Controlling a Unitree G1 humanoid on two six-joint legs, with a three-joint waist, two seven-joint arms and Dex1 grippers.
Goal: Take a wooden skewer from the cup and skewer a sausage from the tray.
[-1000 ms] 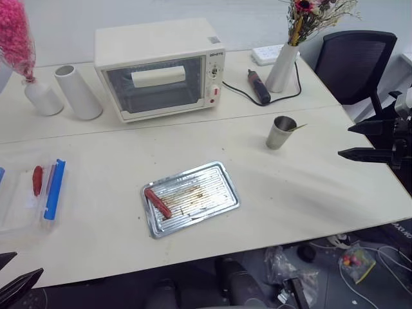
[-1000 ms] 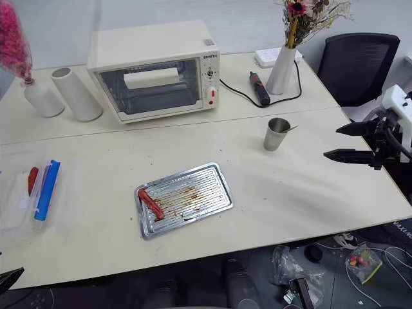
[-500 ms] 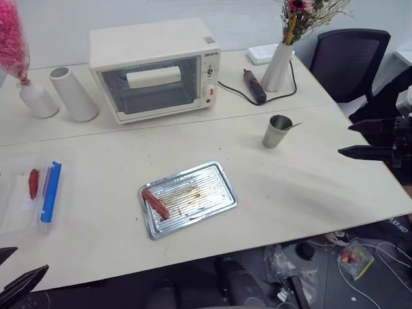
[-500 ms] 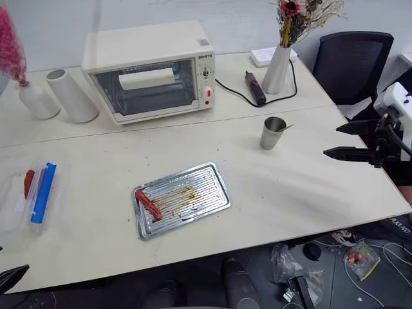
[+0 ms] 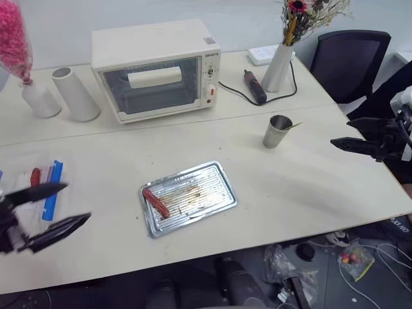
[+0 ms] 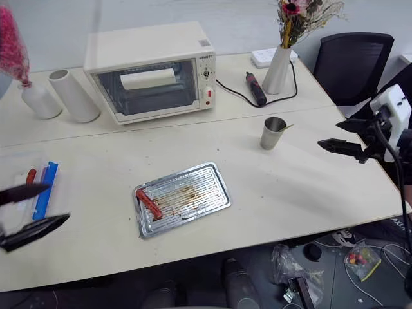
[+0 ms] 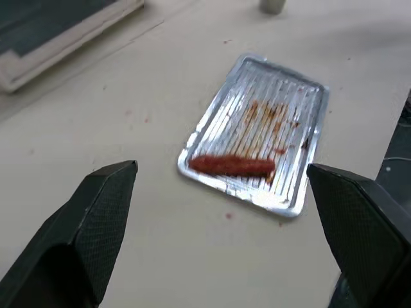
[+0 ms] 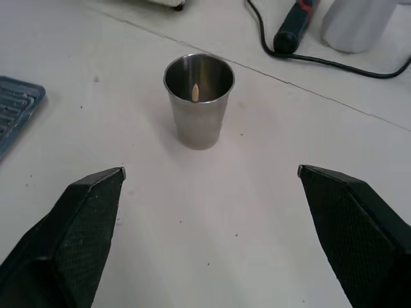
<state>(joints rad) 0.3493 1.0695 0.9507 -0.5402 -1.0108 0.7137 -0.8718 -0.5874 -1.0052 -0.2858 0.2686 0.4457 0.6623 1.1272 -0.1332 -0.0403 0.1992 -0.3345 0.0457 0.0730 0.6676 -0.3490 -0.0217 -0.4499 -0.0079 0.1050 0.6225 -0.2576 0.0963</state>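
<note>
Over table (image 5: 309,187), both grippers wide open, empty.

The cup (image 8: 198,101) is standing upright on the pale table (image 8: 212,237), slightly above the frame's centre. The tip of the wooden skewer (image 8: 194,92) is showing inside its mouth, leaning on the inner wall. The right gripper (image 8: 212,173) is holding its two black fingers (image 8: 77,224) wide apart at the lower corners, with the cup lying beyond the gap. A tray (image 8: 16,115) corner is entering at the left edge. A dark tool (image 8: 292,29) with its black cable (image 8: 347,64) is lying at the upper right, beside a white vase base (image 8: 356,22).
</note>
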